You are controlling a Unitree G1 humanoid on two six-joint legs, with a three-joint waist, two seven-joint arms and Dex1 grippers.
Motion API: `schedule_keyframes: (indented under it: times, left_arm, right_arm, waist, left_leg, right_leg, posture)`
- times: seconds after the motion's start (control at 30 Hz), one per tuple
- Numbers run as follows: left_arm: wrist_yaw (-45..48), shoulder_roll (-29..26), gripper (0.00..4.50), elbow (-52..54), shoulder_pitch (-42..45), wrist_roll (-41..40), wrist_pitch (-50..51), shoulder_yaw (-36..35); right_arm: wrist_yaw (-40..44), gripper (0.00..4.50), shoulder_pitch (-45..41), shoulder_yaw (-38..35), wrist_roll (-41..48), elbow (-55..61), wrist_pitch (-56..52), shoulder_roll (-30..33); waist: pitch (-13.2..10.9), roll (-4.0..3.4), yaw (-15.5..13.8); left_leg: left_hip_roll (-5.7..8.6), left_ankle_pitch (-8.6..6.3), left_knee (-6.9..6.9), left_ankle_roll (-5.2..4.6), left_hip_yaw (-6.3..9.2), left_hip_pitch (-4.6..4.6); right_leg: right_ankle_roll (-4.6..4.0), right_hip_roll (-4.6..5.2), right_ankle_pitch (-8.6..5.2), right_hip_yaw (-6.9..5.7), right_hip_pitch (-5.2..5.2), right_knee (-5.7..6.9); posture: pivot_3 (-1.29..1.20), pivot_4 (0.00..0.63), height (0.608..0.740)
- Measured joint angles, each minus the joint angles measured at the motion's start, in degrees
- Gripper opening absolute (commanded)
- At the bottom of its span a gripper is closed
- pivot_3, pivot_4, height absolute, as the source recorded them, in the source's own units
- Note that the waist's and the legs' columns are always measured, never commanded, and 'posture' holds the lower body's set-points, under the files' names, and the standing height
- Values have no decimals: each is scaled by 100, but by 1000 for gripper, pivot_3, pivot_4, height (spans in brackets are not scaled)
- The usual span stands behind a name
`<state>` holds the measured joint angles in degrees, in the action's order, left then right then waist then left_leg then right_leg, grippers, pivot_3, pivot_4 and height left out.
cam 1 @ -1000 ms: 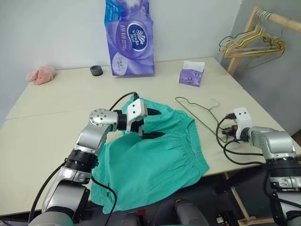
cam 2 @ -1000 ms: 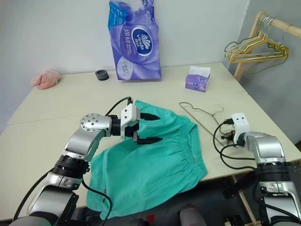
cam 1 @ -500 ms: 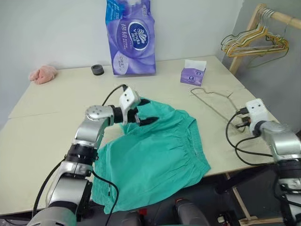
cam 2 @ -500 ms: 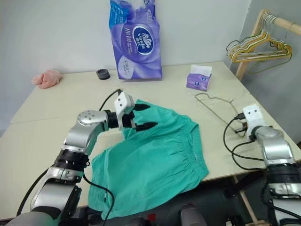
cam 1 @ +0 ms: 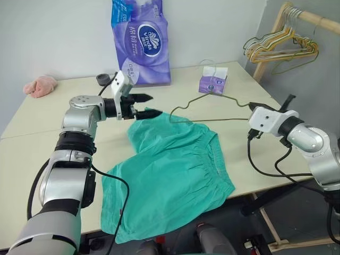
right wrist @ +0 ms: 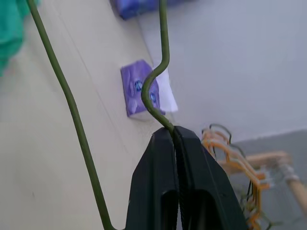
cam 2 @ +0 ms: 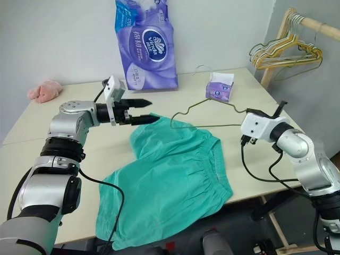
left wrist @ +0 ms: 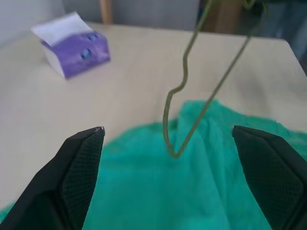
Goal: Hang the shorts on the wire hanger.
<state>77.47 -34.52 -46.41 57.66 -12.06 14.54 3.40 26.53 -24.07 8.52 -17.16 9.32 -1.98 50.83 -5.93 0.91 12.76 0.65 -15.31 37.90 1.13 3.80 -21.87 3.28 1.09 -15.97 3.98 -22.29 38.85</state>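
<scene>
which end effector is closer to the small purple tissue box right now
Right, though not by much. The right end effector, shut on the wire hanger, sits in front of the tissue box. The open left end effector hovers further away, over the shorts.

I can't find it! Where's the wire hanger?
The wire hanger is up off the table, pinched in the right gripper, reaching across over the shorts.
</scene>
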Motion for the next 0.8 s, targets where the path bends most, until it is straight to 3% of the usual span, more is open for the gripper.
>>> schedule_keyframes:
  times: [0.33,0.7,0.8]
  left_arm:
    - [497,-49,4500,-247,-166,552,-528,432]
    - [902,-24,4500,373,-553,544,-186,523]
    - [918,-17,3894,404,-567,544,-62,523]
  right_arm:
    - [225,25,-196,118,-271,254,728,-383]
    - [378,25,-337,115,-403,266,788,-560]
    - [382,0,-359,110,-407,266,801,-587]
  waist:
    - [-1,1,-4]
    - [-1,2,-4]
    - [-1,1,-4]
  left_leg:
    - [-1,0,2,0,2,0]
    - [0,0,5,0,3,0]
    - [0,0,5,0,4,0]
  right_leg:
    - [-25,1,15,0,0,1]
    - [-27,2,16,0,0,3]
    - [-28,2,16,-1,0,4]
  posture:
    - [-244,74,740]
    - [-241,74,740]
    - [-242,74,740]
